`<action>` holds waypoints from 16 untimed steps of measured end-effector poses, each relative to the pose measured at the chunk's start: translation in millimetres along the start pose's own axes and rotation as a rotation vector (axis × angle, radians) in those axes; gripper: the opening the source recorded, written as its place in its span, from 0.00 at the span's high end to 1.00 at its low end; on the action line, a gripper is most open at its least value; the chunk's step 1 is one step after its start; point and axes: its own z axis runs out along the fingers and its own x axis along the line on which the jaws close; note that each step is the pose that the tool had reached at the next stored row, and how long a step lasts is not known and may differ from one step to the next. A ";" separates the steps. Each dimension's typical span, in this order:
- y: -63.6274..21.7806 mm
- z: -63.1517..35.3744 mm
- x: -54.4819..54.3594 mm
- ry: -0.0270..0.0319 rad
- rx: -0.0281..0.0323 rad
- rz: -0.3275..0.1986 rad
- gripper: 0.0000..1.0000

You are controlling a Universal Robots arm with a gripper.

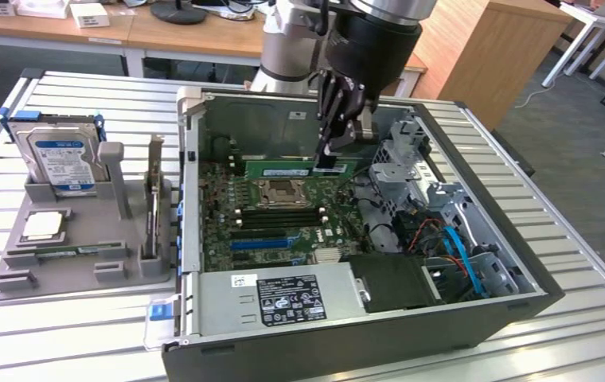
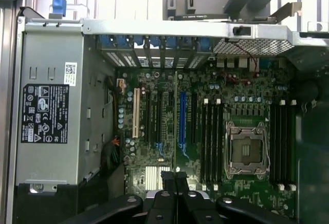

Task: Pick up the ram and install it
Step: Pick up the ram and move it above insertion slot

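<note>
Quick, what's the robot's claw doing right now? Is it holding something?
Gripper: closed, holding the ram by one end.

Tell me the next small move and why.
Probably nudge the ram sideways over an empty black slot by the CPU socket: the gripper is shut on it, parallel to the slots, seemingly above the board, unseated.

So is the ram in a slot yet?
Out. The gripper is shut on the ram, holding it on edge above the motherboard; the black memory slots beside the CPU socket look empty.
</note>
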 end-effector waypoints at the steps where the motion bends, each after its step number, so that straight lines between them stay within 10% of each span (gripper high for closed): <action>1: -2.0 -0.1 0.0 0.0000 0.0000 0.001 0.88; 16: -3.8 0.8 -20.0 -0.0002 0.0000 0.001 0.88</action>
